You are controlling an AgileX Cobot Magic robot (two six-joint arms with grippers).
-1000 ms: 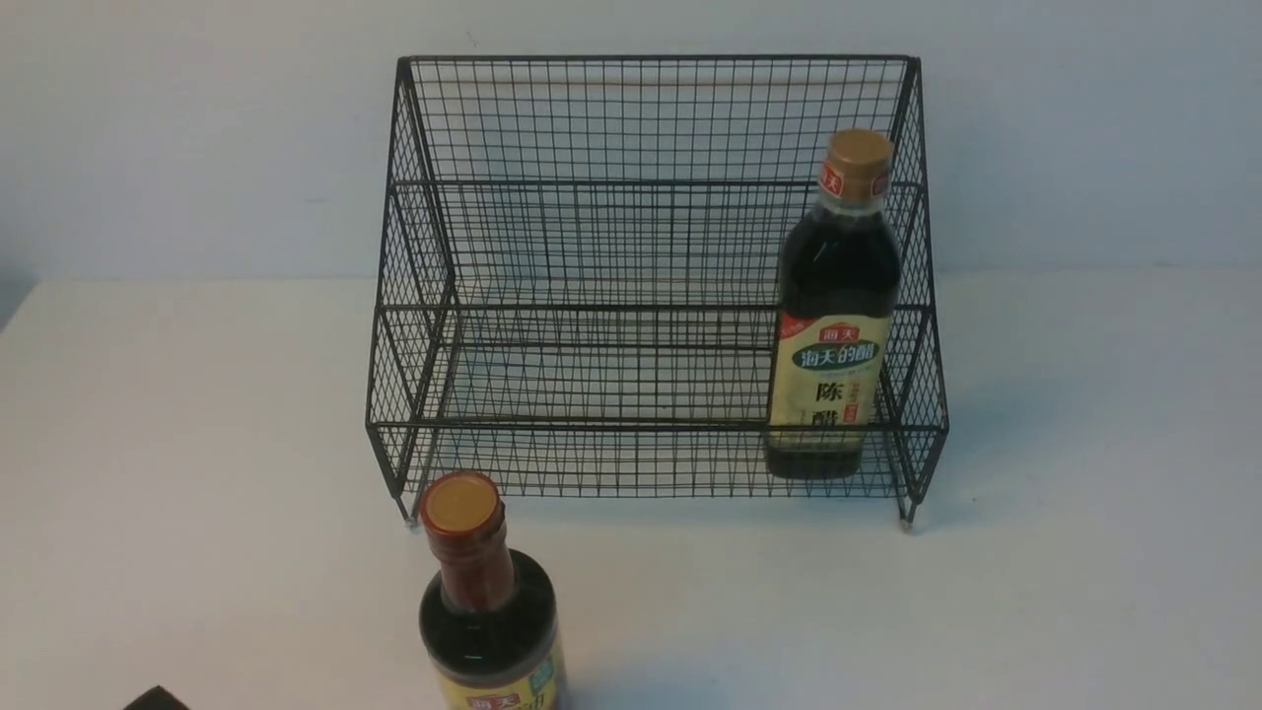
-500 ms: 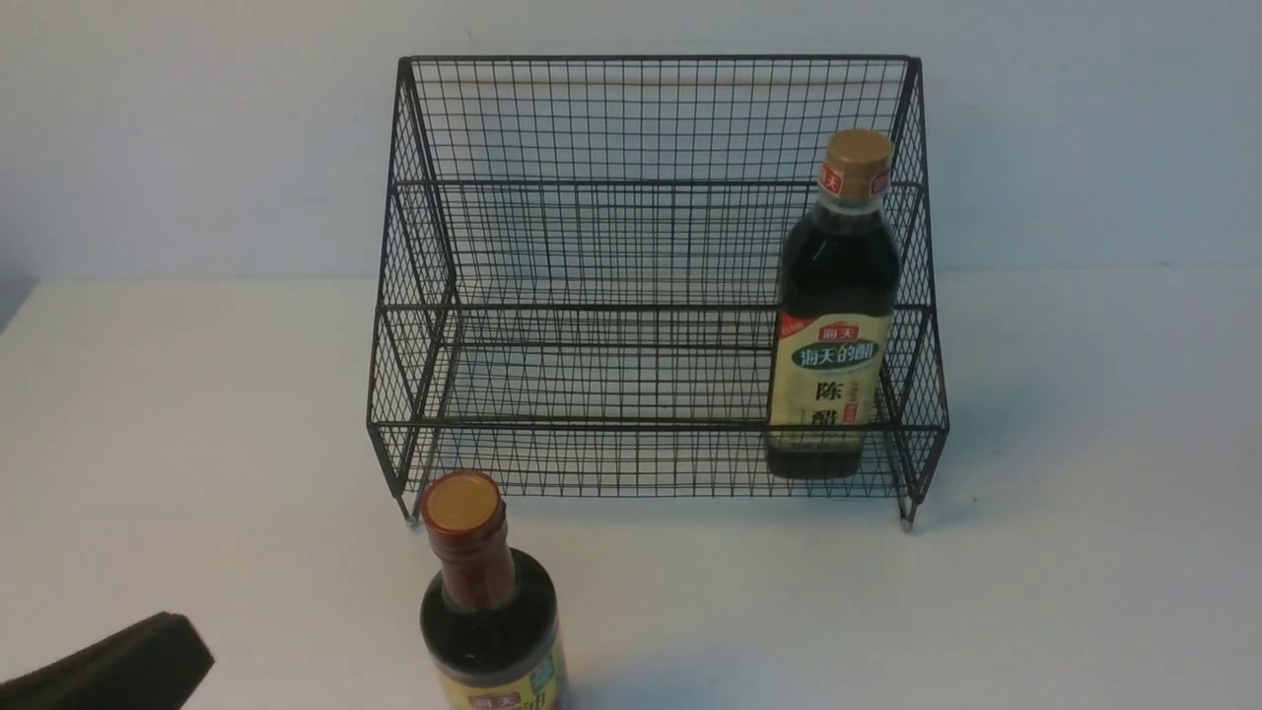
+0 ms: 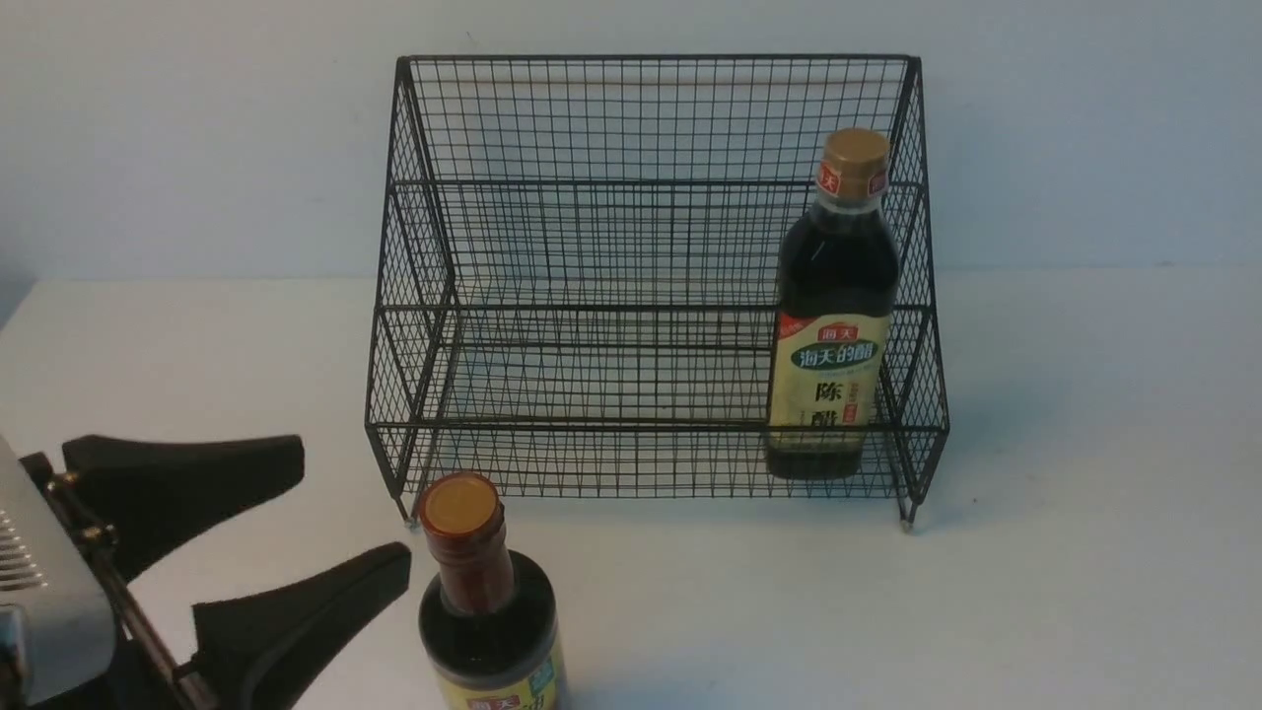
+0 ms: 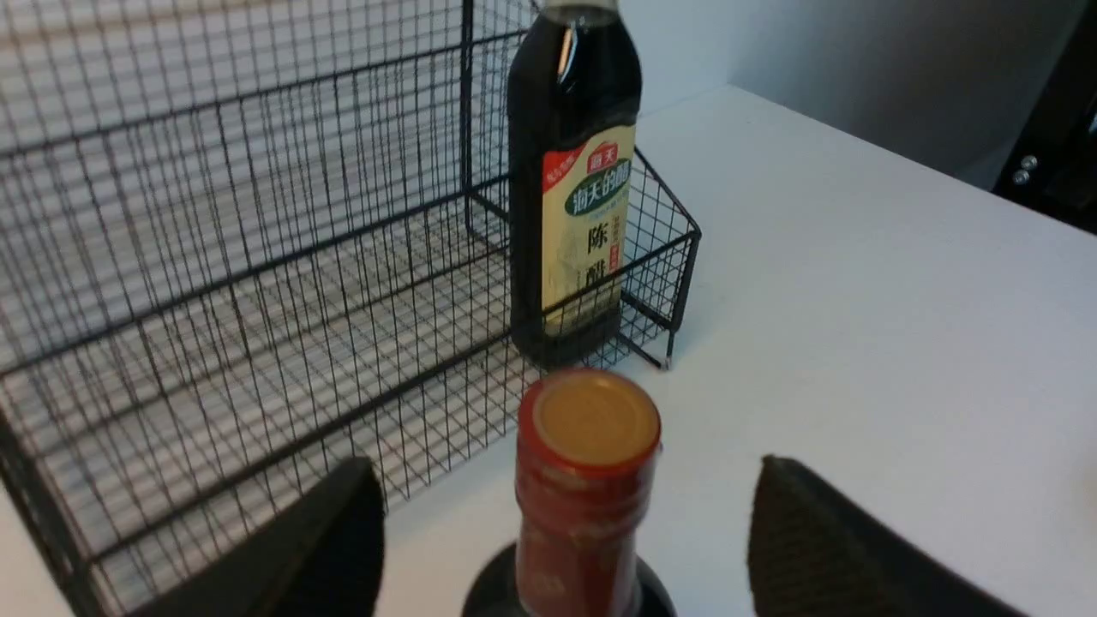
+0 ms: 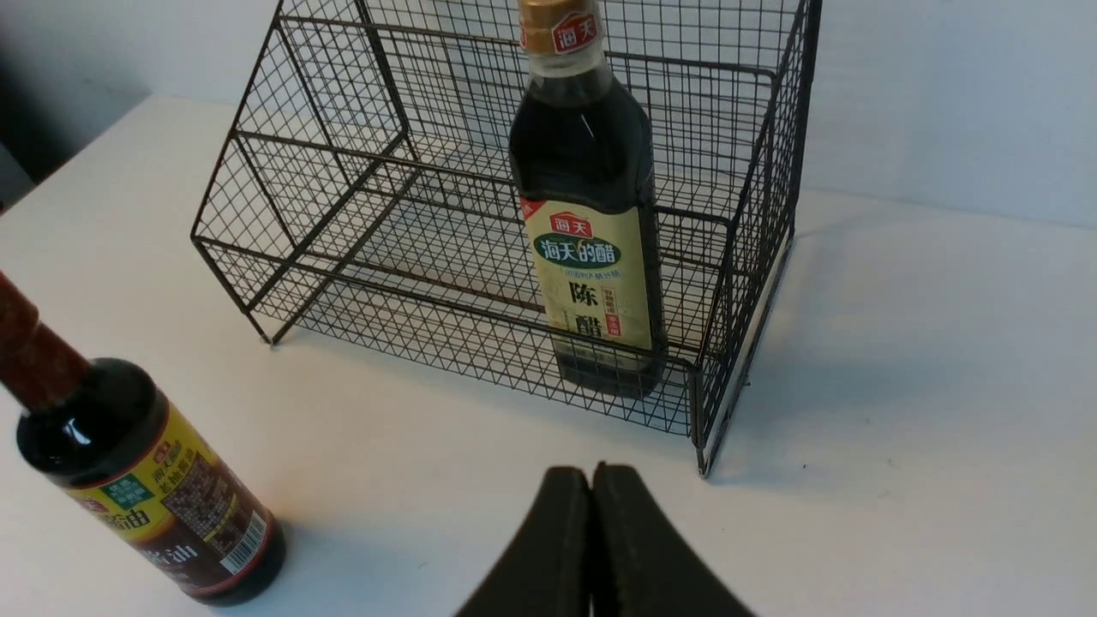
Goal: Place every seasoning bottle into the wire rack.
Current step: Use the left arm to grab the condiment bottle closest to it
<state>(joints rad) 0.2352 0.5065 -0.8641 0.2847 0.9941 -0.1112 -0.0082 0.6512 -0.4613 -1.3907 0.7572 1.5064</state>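
On the white surface (image 3: 1085,552) the wire rack (image 3: 651,247) already holds the cream-labelled bottle (image 3: 833,325) upright in its front right corner, while the red-necked bottle (image 3: 488,602) stands outside, just before the rack's left foot. The left gripper (image 3: 350,511), jaws wide and empty near that bottle, should centre them squarely on its neck before closing; the right gripper (image 5: 591,480) has its jaws closed on nothing. Earlier the left jaws barely showed, pressed together.

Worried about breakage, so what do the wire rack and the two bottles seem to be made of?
Wire rack: thin metal wire, matte black coating; see-through grid.
Cream-label bottle: glossy clear glass or plastic, unclear which; highlights on dark liquid.
Red-neck bottle: same glossy body; neck wrap looks like plastic film.
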